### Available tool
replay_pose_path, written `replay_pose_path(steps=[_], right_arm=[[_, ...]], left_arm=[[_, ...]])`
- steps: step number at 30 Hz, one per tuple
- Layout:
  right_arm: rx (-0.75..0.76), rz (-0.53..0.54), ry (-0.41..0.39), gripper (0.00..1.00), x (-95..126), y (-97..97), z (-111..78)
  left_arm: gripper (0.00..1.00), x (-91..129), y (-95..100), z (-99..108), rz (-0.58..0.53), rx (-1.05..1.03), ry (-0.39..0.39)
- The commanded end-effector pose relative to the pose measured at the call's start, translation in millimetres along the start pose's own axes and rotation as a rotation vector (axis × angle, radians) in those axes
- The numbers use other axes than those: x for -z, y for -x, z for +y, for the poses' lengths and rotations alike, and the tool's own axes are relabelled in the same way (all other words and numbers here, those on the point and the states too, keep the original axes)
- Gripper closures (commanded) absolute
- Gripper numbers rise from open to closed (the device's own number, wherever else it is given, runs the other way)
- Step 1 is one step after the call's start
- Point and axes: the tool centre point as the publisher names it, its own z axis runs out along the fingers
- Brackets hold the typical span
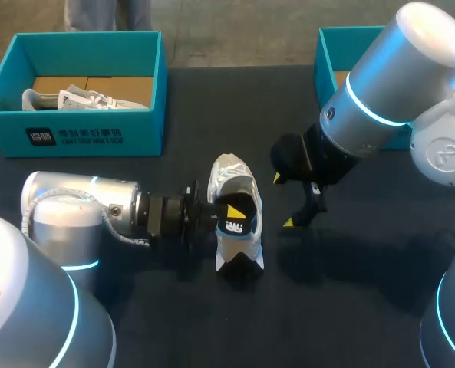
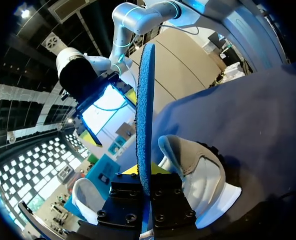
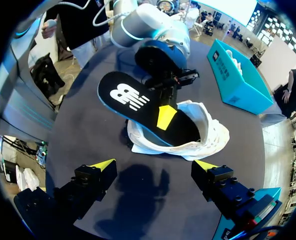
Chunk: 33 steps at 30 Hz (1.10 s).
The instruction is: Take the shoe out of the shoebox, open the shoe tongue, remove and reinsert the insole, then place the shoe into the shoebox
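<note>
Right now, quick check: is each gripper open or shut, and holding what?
Left gripper: closed on the insole.
Right gripper: open, holding nothing.

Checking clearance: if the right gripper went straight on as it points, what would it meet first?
Probably the bare table, just short of the shoe; the open right gripper tilts down toward it. Depth is unclear, so the shoe's near side is possible.

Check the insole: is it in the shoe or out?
Partly out. The left pincer grips the insole; one end sits in the shoe, the other is raised clear above the table.
</note>
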Motion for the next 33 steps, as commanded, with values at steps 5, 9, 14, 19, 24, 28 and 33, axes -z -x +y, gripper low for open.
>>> replay_pose_path(steps=[5,9,14,19,24,28,33], right_arm=[[0.0,-0.003,0.0,0.0,-1.0,-1.2,-0.4],[0.0,-0.003,0.0,0.0,-1.0,-1.2,-0.4],[0.0,-0.003,0.0,0.0,-1.0,-1.2,-0.4],[0.0,-0.003,0.0,0.0,-1.0,-1.2,-0.4],[0.0,-0.003,0.0,0.0,-1.0,-1.2,-0.4],[0.0,-0.003,0.0,0.0,-1.0,-1.2,-0.4],[0.0,-0.003,0.0,0.0,-1.0,-1.2,-0.4]], left_arm=[[1.0,0.3,-2.4,6.3,0.003,0.008,0.013],[1.0,-0.7,-2.1,8.5,0.001,0.01,0.017],[0.8,-0.1,0.5,6.0,0.001,0.002,0.016],[0.66,0.9,5.3,-0.8,-0.003,-0.013,0.002],[0.65,0.9,12.0,-7.8,-0.011,-0.03,-0.009],[0.66,0.6,15.6,-14.9,-0.017,-0.043,-0.024],[0.65,2.3,16.6,-21.4,-0.028,-0.05,-0.032]])
